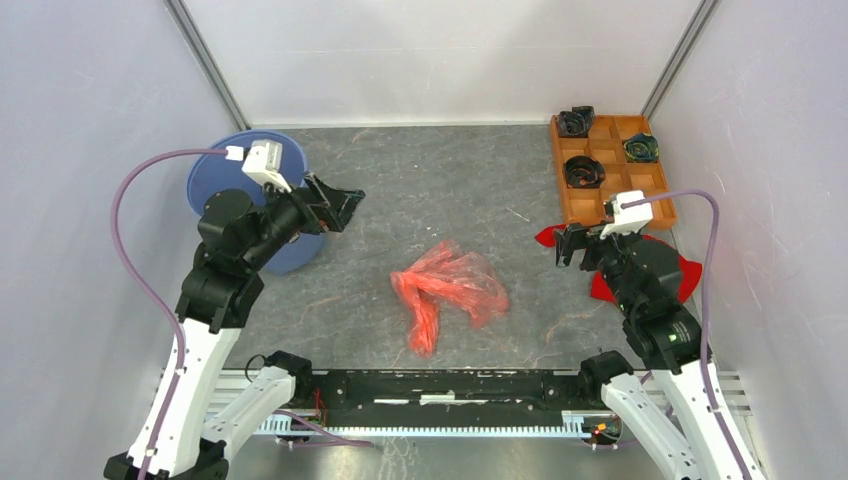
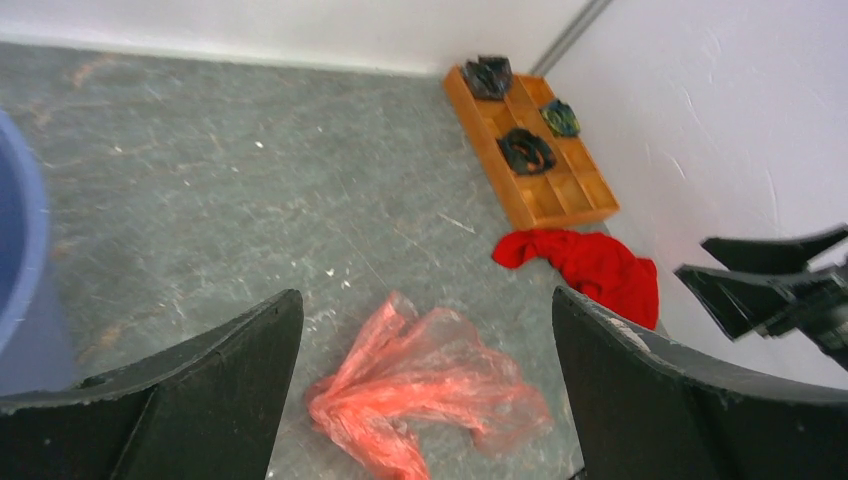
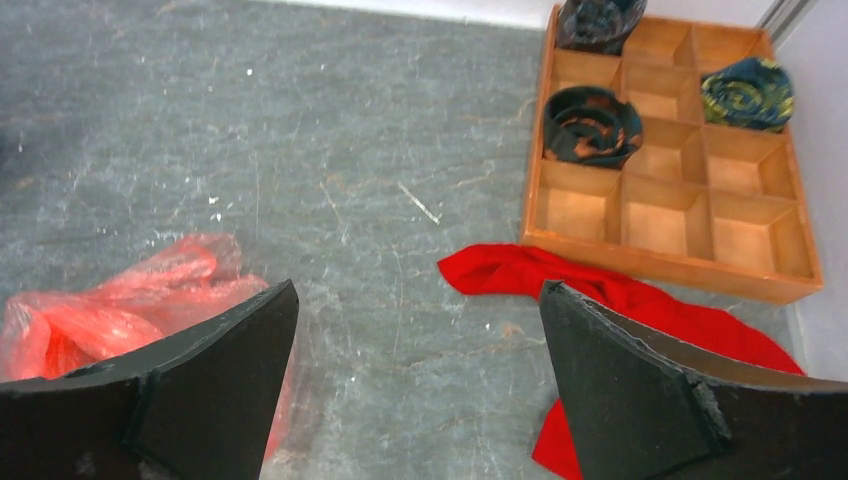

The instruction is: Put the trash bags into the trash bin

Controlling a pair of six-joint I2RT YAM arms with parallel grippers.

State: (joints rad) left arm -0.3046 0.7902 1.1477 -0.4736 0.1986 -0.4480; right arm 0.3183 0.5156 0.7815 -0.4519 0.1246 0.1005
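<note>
Centrally, on the grey table (image 1: 420, 180): bag (image 1: 449, 290), crumpled and lying flat, translucent red-pink film, touched by neither gripper. Well apart from the bag, the bin (image 1: 212, 180), off at the far left, upright, blue, partly hidden behind the left arm. Left gripper (image 1: 343, 205) raised just beside the bin, jaws spread wide, holding nothing, aimed toward the middle of the table. Right gripper (image 1: 566, 245) over at the right, jaws likewise wide apart and empty, above bare table between bag and cloth (image 3: 600, 295). Cloth solid red, spread on the table just in front of the tray (image 3: 660, 262), partly under the right arm. Tray orange, compartmented, in the far right corner, with three dark rolled items (image 1: 584, 171) in separate compartments. Table surface dark grey, stone-like, streaked with pale scratches and white flecks. Closed in on three sides by plain white walls (image 1: 440, 50), with metal posts (image 1: 208, 65) at the two far corners.
</note>
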